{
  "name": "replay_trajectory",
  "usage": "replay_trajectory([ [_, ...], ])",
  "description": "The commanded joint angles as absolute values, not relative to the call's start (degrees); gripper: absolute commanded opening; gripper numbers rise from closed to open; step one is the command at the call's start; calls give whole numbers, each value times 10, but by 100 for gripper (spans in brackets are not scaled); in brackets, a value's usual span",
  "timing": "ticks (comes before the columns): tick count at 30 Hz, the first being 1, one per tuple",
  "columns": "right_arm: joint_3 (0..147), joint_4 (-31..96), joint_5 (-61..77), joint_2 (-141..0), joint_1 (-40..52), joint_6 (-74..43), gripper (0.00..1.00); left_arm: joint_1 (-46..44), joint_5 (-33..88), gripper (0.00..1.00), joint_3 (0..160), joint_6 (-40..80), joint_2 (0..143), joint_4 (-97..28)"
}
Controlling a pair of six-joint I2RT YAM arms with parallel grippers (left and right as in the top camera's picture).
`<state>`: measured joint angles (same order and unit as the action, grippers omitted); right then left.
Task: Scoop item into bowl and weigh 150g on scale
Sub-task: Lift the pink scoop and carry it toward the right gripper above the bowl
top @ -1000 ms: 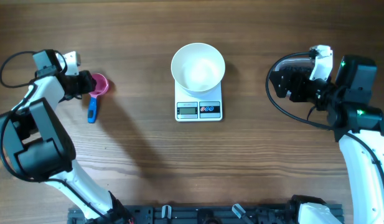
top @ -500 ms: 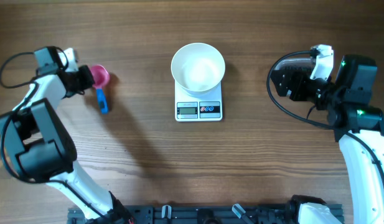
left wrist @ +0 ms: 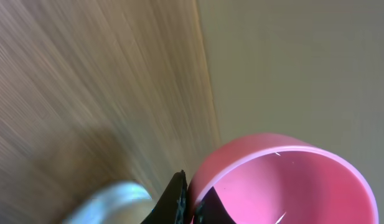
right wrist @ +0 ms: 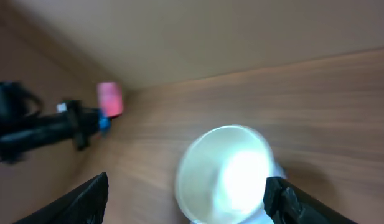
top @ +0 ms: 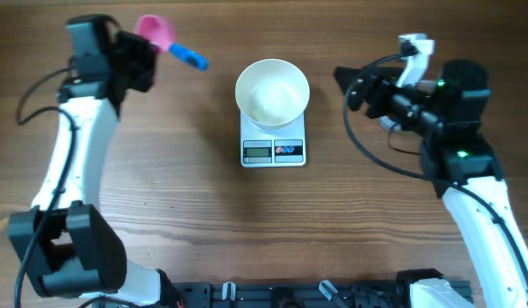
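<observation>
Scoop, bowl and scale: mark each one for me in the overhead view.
scoop (top: pixel 155 31): overhead view, on its pink cup.
bowl (top: pixel 254 79): overhead view, on the bare inner wall.
scale (top: pixel 258 151): overhead view, on the grey display.

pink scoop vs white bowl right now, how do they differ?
The small pink round scoop with a blue handle is held by the fingers of the left gripper; the round white bowl rests on the white digital scale, untouched. The scoop is much smaller than the bowl. Both look empty.
</observation>
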<state>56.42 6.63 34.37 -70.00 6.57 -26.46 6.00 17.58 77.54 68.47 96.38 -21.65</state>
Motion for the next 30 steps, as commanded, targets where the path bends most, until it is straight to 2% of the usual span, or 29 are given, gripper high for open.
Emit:
replay_trajectory([
  [1, 573, 31, 316, -732, 114, -342, 82, -34, 181, 4, 777, 865, 965, -215],
  [9, 573, -81, 313, -818, 200, -375, 77, -151, 97, 4, 777, 920, 965, -216],
  [15, 573, -99, 305, -839, 204, -375, 70, -178, 76, 4, 777, 920, 965, -245],
  [20, 573, -100, 282, -842, 215, -376, 60, -198, 50, 4, 776, 920, 966, -276],
  [30, 573, -98, 229, -863, 242, -375, 45, -219, 33, 4, 776, 920, 966, -276],
])
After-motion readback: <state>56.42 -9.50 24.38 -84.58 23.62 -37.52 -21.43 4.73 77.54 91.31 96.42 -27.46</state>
